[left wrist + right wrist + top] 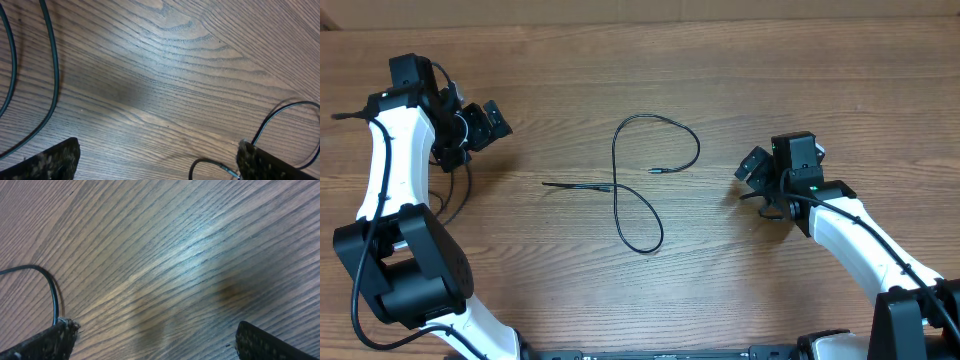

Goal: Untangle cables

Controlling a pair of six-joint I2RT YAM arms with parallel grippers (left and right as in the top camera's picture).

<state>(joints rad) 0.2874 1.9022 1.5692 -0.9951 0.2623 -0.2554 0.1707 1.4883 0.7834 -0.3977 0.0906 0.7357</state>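
Barely begun, judging by the layout. At the middle of the brown wood-grain tabletop (770, 90): a thin, flexible black cable (614, 160), bent into a loose figure-eight. Upper loop toward 12 o'clock, curling round to 3 and ending in a small silvery plug tip (653, 171) near the centre. Lower loop toward 6 o'clock. Crossing over itself at the waist, with a straight tail running out toward 9 o'clock. Hard to tell from overhead whether that tail is one strand or two.

Left gripper (488, 125) at about 10 o'clock from the cable, well apart from it, jaws spread wide and clamped on nothing. Seen from the left wrist: dark fingers (50, 162) at the lower corners, bare wood between, a bend of the cable (272, 116) at 4 o'clock, and thicker black arm wires (54, 75) at 9 o'clock.

Right gripper (748, 175) at 3 o'clock, near the upper loop without touching it, jaws likewise apart and empty. From the right wrist, only wood grain between the fingers (272, 342), plus a black cord (52, 290) at 8 o'clock; impossible to say whether cable or arm wire.

Done so far: nothing visible. Left to do: grasping, lifting one loop clear of the crossing, laying the length out straight.
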